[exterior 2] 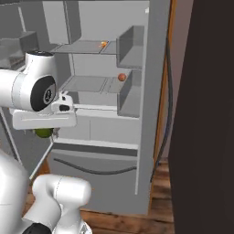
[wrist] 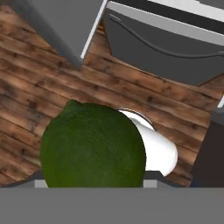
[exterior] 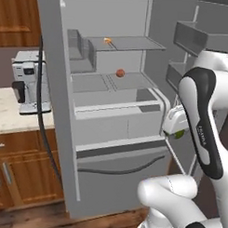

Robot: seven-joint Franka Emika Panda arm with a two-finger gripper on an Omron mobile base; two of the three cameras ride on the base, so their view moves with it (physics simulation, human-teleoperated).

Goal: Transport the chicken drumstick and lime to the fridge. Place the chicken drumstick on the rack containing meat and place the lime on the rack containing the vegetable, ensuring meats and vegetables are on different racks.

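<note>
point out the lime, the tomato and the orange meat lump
lime [wrist: 92, 146], hand view, middle of its green skin
tomato [exterior: 120, 73], left base view, its centre
meat lump [exterior: 107, 40], left base view, its centre

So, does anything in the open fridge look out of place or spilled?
Nothing stands out. The meat lies on the upper rack, the vegetable on the rack below, and the gripper holds the lime.

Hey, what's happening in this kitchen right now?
A white robot arm is holding a lime in its gripper in front of the open fridge, with the jaws closed around it. Inside the fridge, a small orange-yellow piece of meat lies on the upper shelf and a red-orange tomato on the shelf below. The lime hasn't reached a shelf yet.
</note>
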